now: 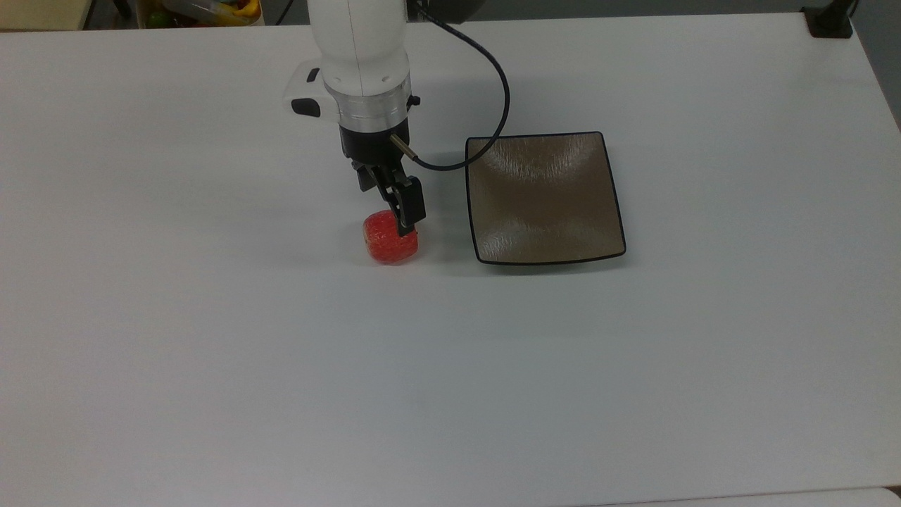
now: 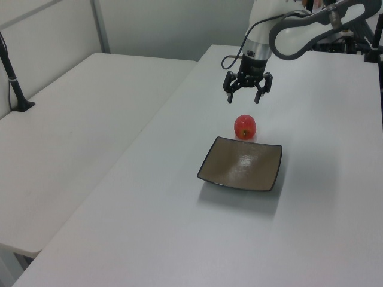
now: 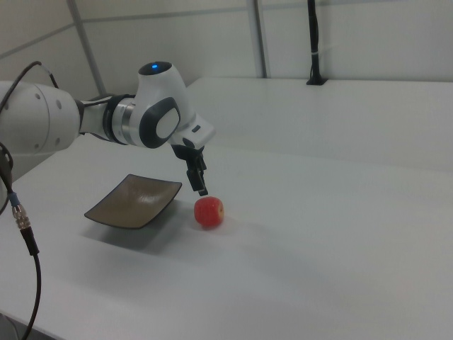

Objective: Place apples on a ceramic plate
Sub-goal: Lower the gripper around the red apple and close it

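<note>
A small red apple (image 1: 388,245) (image 2: 245,127) (image 3: 209,212) rests on the white table, just off the left edge of the ceramic plate (image 1: 543,201) in the top view. That plate is square, glossy brown with a thin black rim (image 2: 241,162) (image 3: 134,200), and it holds nothing. My gripper (image 1: 386,208) (image 2: 243,98) (image 3: 201,185) hangs open a little above the apple, pointing down, its fingers spread wider than the fruit and touching nothing. In the top view one black finger overlaps the apple's upper right edge.
A black cable (image 1: 493,91) loops from the wrist past the plate's top left corner. A bin of colourful items (image 1: 211,8) and a black clamp (image 1: 830,21) sit at the table's far edge. A second table (image 2: 90,113) adjoins in the left view.
</note>
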Controlling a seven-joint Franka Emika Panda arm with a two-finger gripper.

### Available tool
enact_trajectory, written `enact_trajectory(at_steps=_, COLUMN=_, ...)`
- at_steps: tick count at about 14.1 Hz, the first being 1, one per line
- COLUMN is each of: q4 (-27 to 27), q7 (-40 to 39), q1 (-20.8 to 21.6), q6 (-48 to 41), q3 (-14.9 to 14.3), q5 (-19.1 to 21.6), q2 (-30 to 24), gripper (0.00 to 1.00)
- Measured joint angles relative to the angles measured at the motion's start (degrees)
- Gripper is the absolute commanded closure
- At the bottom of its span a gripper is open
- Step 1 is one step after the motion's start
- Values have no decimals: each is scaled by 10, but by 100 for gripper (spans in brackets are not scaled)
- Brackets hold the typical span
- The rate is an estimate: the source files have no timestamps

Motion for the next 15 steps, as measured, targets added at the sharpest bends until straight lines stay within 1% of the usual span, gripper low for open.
enact_trajectory(at_steps=4, q4=0, q7=21, q1=0, q6=0, q3=0, q5=-4, q2=10, gripper=0)
enact_trajectory(at_steps=10, q4=-1, q7=23, q1=1, q6=0, q3=0, q5=-6, q2=44, gripper=0)
enact_trajectory(at_steps=11, q4=-1, q7=23, q1=1, q6=0, q3=0, q5=-6, q2=49, gripper=5)
enact_trajectory(at_steps=12, q4=-1, q7=23, q1=1, q6=0, q3=0, q5=-7, q2=54, gripper=21)
enact_trajectory(at_steps=13, q4=-1, q7=23, q1=2, q6=0, q3=0, q5=-10, q2=59, gripper=44)
enact_trajectory(at_steps=14, q4=-1, q7=23, q1=2, q6=1, q3=0, q5=-12, q2=64, gripper=48)
enact_trajectory(at_steps=15, q4=-1, q7=24, q1=3, q6=2, q3=0, q5=-14, q2=65, gripper=48)
